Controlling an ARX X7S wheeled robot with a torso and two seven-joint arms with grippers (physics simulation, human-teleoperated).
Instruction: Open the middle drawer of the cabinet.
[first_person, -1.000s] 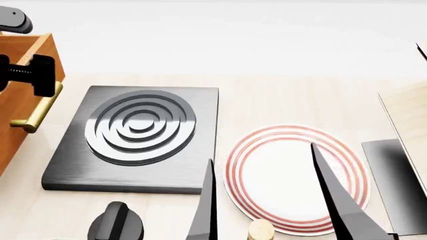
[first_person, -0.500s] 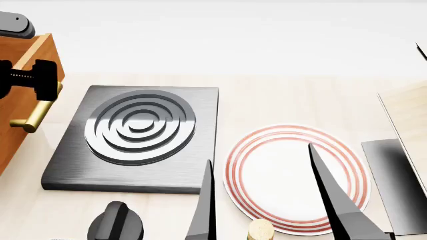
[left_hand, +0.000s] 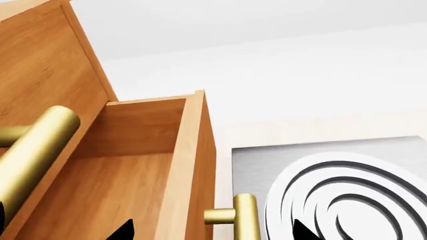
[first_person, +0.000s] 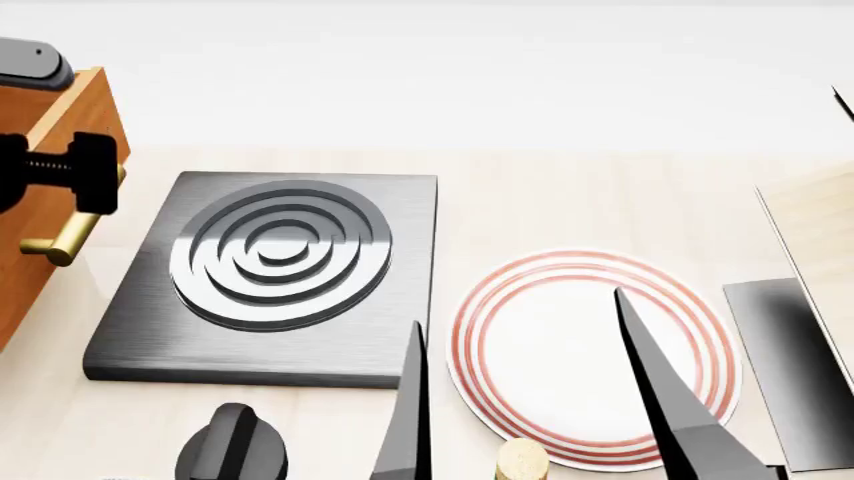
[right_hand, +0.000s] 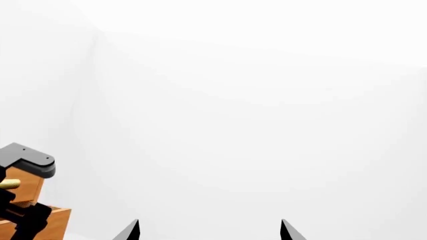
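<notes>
The orange-brown cabinet (first_person: 47, 150) stands at the left edge of the head view. In the left wrist view the middle drawer (left_hand: 133, 165) is pulled out, and its bare wooden inside shows below the top drawer's brass handle (left_hand: 33, 150). The middle drawer's brass bar handle (left_hand: 245, 220) lies between my left fingertips (left_hand: 303, 231). My left gripper (first_person: 54, 165) is open and straddles the drawer front and handle (first_person: 60, 238). My right gripper (first_person: 521, 306) is open and empty, held over the plate and away from the cabinet. It faces a white wall in its wrist view (right_hand: 208, 232).
A black hob slab with raised rings (first_person: 280, 255) lies right of the cabinet. A white plate with red rings (first_person: 587, 400) is beside it. A black knob (first_person: 230, 450) and a brass cap (first_person: 521, 462) sit at the front. A dark metal sheet (first_person: 801, 370) and pale wood (first_person: 821, 215) are at the right.
My left gripper has shifted slightly down in the head view, and now covers more of the handle. The right fingers drifted a little.
</notes>
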